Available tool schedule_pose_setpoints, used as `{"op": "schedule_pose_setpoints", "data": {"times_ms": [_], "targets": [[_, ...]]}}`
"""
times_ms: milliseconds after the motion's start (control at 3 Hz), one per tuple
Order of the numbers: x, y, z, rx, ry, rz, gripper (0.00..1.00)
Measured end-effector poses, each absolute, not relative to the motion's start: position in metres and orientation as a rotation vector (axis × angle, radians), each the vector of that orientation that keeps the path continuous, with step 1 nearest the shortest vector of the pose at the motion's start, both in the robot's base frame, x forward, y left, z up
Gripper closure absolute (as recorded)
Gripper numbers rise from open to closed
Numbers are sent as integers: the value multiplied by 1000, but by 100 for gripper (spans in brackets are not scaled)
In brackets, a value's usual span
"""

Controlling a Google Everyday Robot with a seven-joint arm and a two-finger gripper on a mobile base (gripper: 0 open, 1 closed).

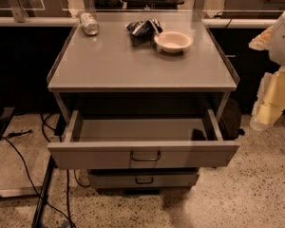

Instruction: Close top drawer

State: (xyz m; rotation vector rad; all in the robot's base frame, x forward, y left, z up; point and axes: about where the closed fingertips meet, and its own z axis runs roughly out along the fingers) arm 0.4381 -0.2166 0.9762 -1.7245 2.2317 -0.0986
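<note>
The top drawer [142,155] of a grey metal cabinet is pulled well out toward me. Its tall flat front panel carries a central metal loop handle [145,156]. Its shallow grey tray [133,128] looks bare apart from a small dark shape [198,134] at the right. My gripper [263,115] hangs at the right edge of the view on the white and pale yellow arm [280,51]. It is to the right of the cabinet, beside the cabinet top's right edge and well above the drawer, and touches nothing.
A slimmer drawer [143,178] sits below, slightly out. On the cabinet top [133,65] lie a can [89,23], a dark crumpled bag [142,28] and a white bowl [173,41]. Cables [19,160] run over the speckled floor at the left.
</note>
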Motion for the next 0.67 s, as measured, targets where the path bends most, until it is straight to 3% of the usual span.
{"op": "schedule_pose_setpoints", "data": {"times_ms": [333,667], "targets": [[438,-217,976,-1724,2232,-99,0],[438,-217,976,-1724,2232,-99,19]]}}
